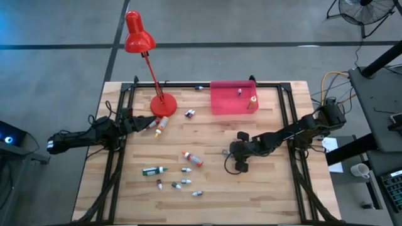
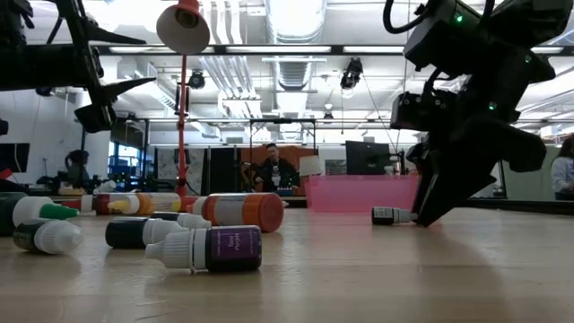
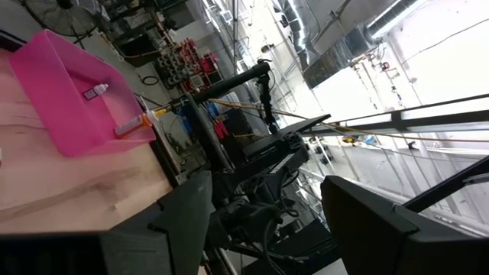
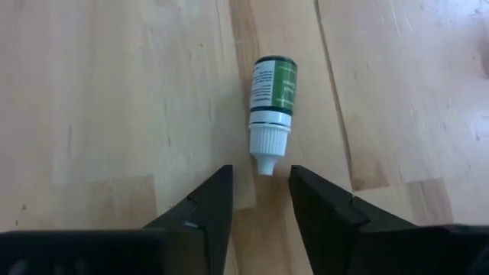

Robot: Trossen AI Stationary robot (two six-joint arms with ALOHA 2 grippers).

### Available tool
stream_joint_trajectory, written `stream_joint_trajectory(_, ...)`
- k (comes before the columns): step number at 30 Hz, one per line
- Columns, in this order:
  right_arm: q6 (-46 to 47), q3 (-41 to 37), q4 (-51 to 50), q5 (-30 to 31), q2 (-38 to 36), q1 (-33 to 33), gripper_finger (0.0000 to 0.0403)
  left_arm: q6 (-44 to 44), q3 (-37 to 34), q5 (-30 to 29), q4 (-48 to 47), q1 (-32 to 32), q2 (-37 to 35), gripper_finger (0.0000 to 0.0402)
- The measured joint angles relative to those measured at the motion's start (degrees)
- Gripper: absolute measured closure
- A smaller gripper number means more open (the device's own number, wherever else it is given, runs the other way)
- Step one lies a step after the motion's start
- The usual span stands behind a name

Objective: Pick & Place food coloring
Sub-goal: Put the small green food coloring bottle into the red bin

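The right gripper (image 4: 260,200) is held apart over a small green bottle (image 4: 271,103) lying flat; only its tip is straddled, so it could be squeezed away on closing

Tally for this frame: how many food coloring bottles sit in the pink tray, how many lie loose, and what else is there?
Pink tray: 1
Food coloring bottles in it: 2
Loose food coloring bottles: 13
Red lamp: 1
Total: 17

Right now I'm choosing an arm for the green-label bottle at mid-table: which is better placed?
Right. Its open claw is low at the green-label bottle, cap tip between the fingers. The left claw sits far off by the lamp base.
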Motion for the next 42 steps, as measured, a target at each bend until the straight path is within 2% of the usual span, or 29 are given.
stream_joint_trajectory(9, 0.22, -0.04, 3.24, 1.91, 1.32, -0.04, 0.0206, 0.0, -0.01, 0.0, 0.02, 0.0, 0.0, 0.0182)
stream_joint_trajectory(15, 3.61, -0.02, 4.08, 1.83, 2.07, -0.07, 0.0198, -0.02, 0.0, 0.0, -0.16, -0.02, 0.0, 0.0182)
stream_joint_trajectory(35, 3.82, 0.19, 4.1, 1.52, 2.16, -0.13, 0.0299, 0.0, 0.0, 0.0, -0.18, 0.0, 0.0, 0.0182)
stream_joint_trajectory(42, 3.13, 3.04, 1.36, 1.06, 2.26, -0.11, 0.0343, -0.01, -0.02, 0.0, -0.2, 0.0, 0.0, 0.0182)
